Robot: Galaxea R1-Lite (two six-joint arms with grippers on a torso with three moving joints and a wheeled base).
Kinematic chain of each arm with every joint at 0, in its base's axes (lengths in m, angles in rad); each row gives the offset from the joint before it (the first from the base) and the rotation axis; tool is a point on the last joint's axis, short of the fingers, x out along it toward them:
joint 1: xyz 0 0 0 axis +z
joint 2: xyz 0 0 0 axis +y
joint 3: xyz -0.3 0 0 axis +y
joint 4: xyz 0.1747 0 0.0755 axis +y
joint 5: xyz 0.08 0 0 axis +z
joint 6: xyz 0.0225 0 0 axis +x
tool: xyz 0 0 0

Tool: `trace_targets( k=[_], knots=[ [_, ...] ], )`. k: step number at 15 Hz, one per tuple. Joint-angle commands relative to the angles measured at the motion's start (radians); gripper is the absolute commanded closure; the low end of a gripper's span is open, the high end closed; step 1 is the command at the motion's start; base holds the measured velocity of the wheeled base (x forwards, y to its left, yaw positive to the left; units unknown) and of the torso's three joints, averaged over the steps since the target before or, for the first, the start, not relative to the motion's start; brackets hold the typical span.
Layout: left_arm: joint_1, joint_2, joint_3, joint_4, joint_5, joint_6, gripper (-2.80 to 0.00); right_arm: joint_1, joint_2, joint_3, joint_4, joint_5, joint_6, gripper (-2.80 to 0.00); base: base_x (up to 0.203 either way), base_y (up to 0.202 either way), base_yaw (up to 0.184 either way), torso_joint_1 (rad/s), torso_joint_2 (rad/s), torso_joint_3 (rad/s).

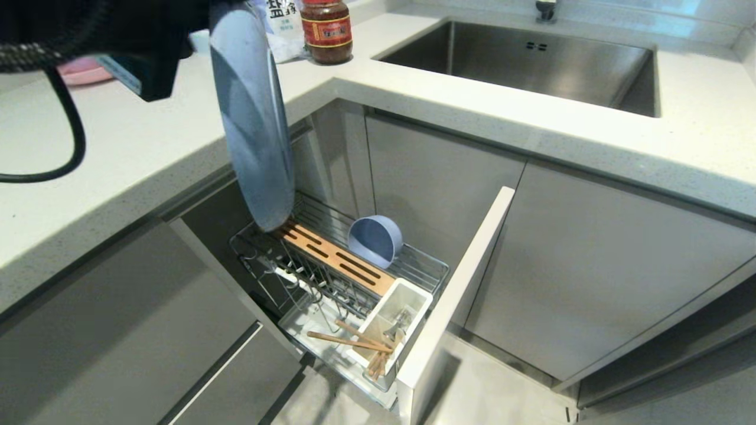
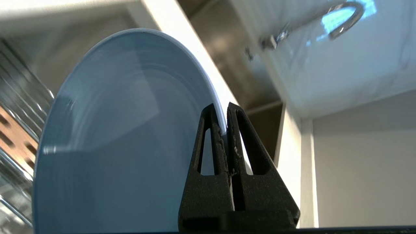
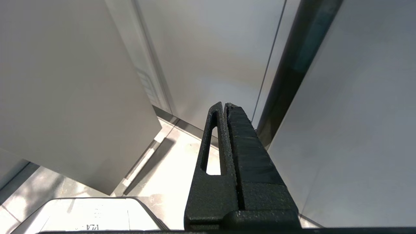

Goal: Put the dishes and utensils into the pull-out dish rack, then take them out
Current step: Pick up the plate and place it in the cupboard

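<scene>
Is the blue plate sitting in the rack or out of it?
Out: the left gripper holds the plate on edge above the rack.

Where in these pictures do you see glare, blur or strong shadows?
Head view: the left arm casts a curved shadow across the plate; the sink shows soft reflections. Left wrist view: the faucet and the rack wires are blurred, while the left gripper is sharp. Right wrist view: the floor is overexposed.

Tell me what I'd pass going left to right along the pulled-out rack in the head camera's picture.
Light-blue round plate held on edge by the left gripper → slotted wooden strip → blue-grey bowl on its side → white plastic utensil cup → narrow pale-grey front panel.
</scene>
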Motion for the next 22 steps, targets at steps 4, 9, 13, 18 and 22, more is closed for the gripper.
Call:
trace_targets(
  k=[4, 9, 13, 18, 22],
  knots=[
    [0.016, 0.117, 0.147, -0.12, -0.016, -0.096, 0.0, 0.0, -0.004, 0.002, 0.0, 0.0, 0.0, 0.0, 0.0, 0.0, 0.0, 0.0, 0.0, 0.0],
    [0.077, 0.181, 0.297, -0.362, -0.003, -0.141, 0.0, 0.0, -0.004, 0.002, 0.0, 0.0, 0.0, 0.0, 0.0, 0.0, 0.0, 0.0, 0.0, 0.0],
    [0.086, 0.258, 0.358, -0.535, 0.089, -0.142, 0.0, 0.0, -0.004, 0.002, 0.0, 0.0, 0.0, 0.0, 0.0, 0.0, 0.0, 0.0, 0.0, 0.0],
    [0.085, 0.353, 0.395, -0.641, 0.213, -0.175, 0.0, 0.0, -0.004, 0.002, 0.0, 0.0, 0.0, 0.0, 0.0, 0.0, 0.0, 0.0, 0.0, 0.0],
    [0.107, 0.399, 0.416, -0.645, 0.317, -0.288, 0.0, 0.0, -0.004, 0.002, 0.0, 0.0, 0.0, 0.0, 0.0, 0.0, 0.0, 0.0, 0.0, 0.0]
  ],
)
